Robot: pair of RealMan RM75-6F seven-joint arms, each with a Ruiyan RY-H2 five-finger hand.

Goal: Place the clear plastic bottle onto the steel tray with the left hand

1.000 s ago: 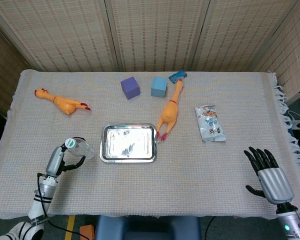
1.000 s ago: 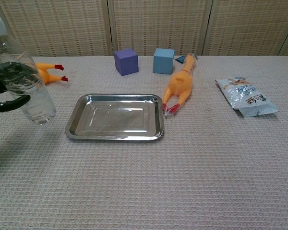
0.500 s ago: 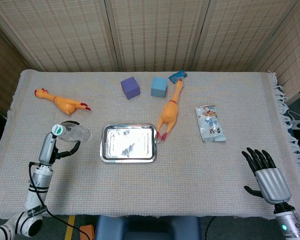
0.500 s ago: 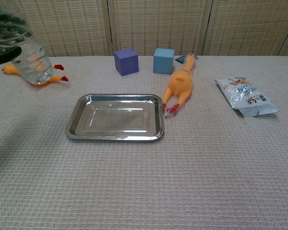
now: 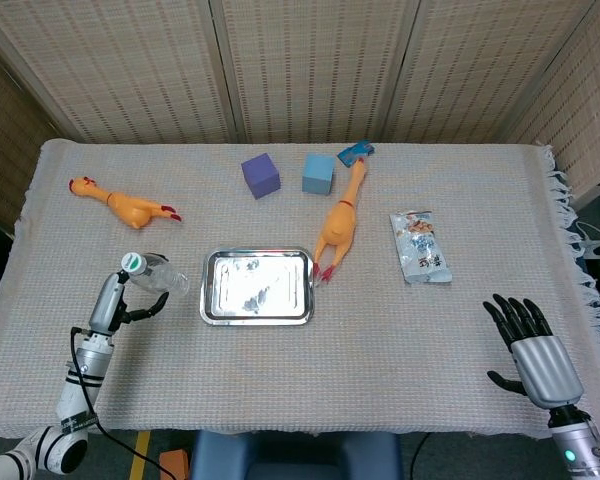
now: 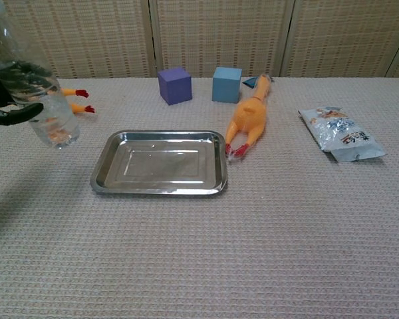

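My left hand (image 5: 118, 302) (image 6: 6, 93) grips the clear plastic bottle (image 5: 155, 274) (image 6: 40, 93) in the air, left of the steel tray (image 5: 257, 286) (image 6: 106, 174). The bottle has a pale green cap (image 5: 132, 262) and leans a little. The tray lies flat at the table's middle with nothing in it. My right hand (image 5: 535, 345) hovers over the near right edge of the table, fingers spread and holding nothing; only the head view shows it.
A rubber chicken (image 5: 120, 203) lies at the far left and another (image 5: 338, 222) just right of the tray. A purple cube (image 5: 261, 175), a blue cube (image 5: 318, 173) and a snack packet (image 5: 420, 246) lie toward the back and right.
My left hand rose with the bottle, then came back down and a little right toward the tray. The right hand has barely shifted.
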